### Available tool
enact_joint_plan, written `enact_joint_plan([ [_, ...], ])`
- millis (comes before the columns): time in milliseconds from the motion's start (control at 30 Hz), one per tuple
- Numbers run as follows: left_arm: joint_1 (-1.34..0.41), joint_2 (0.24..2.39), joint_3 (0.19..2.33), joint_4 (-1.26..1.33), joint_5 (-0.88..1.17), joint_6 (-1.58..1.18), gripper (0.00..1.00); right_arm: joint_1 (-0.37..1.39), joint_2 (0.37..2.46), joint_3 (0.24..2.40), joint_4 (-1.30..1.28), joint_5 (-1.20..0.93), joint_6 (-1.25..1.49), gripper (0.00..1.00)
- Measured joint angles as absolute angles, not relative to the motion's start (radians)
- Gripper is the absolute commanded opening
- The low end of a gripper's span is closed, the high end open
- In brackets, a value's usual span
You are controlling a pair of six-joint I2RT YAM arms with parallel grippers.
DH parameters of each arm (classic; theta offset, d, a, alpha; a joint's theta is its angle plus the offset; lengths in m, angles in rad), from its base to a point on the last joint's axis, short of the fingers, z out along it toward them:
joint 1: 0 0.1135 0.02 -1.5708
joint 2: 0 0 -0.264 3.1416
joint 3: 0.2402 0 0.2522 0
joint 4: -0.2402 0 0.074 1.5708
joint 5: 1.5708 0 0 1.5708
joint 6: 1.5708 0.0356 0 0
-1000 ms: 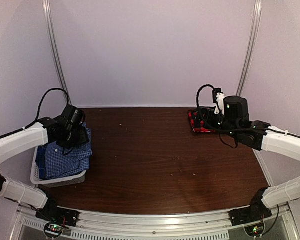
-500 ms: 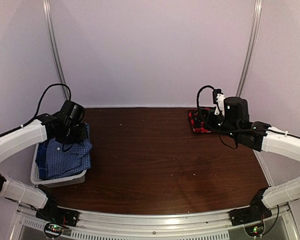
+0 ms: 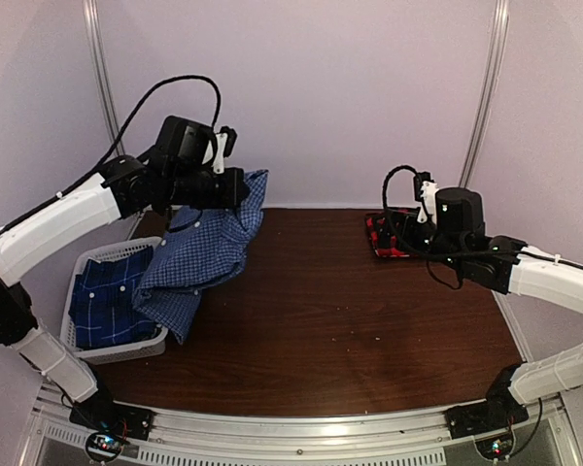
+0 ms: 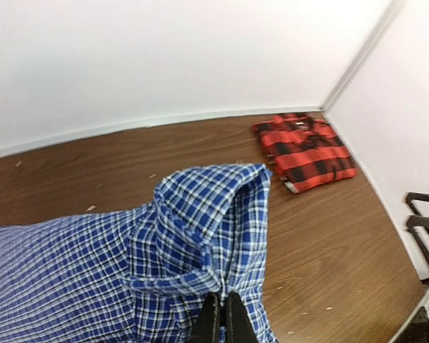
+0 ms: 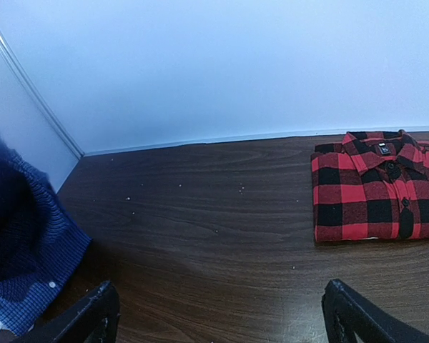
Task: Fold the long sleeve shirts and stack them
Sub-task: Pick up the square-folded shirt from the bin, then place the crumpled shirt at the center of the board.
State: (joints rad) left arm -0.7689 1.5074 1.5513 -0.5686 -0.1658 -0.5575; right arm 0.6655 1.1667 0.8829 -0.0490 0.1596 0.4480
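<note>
My left gripper (image 3: 239,191) is raised high over the table's left side and is shut on the blue-and-white gingham shirt (image 3: 206,257). The shirt hangs from it, its lower end trailing down by the basket. In the left wrist view the black fingertips (image 4: 213,314) pinch a fold of the gingham shirt (image 4: 193,236). A darker blue plaid shirt (image 3: 105,296) lies in the white basket (image 3: 85,262). The red-and-black plaid shirt (image 3: 381,236) lies folded at the back right, next to my right arm. My right gripper (image 5: 222,307) stands wide open above bare wood, with that red-and-black plaid shirt (image 5: 375,189) ahead to its right.
The dark wooden table (image 3: 350,320) is enclosed by white walls on three sides. The basket sits at the table's left edge. The hanging gingham shirt (image 5: 21,243) shows at the left edge of the right wrist view.
My left gripper shut on the gingham shirt in the basket, then rose up and to the right with it, uncovering the darker blue shirt. The right arm has not moved.
</note>
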Motion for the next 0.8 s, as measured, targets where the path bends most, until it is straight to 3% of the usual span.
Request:
enact_joint_plan([
  [200, -0.930, 1.719, 1.938, -0.553, -0.037, -0.482, 0.00, 0.661, 1.126, 0.886, -0.056, 0.191, 0.433, 1.00],
  [333, -0.999, 1.773, 2.087, -0.542, 0.055, -0.465, 0.00, 0.660, 1.087, 0.897, -0.056, 0.218, 0.418, 1.00],
  [467, -0.979, 1.729, 2.046, -0.476, 0.111, -0.472, 0.00, 0.656, 1.055, 0.899, -0.055, 0.239, 0.411, 1.00],
  [600, -0.798, 1.639, 1.809, -0.346, 0.233, -0.542, 0.00, 0.654, 1.053, 0.899, -0.056, 0.244, 0.407, 1.00],
  [633, -0.731, 1.634, 1.750, -0.314, 0.274, -0.561, 0.09, 0.654, 1.057, 0.899, -0.056, 0.244, 0.407, 1.00],
  [667, -0.667, 1.646, 1.707, -0.291, 0.309, -0.577, 0.26, 0.654, 1.065, 0.899, -0.055, 0.243, 0.407, 1.00],
  [800, -0.498, 1.854, 1.672, -0.238, 0.415, -0.610, 0.67, 0.648, 1.132, 0.909, -0.059, 0.205, 0.406, 1.00],
])
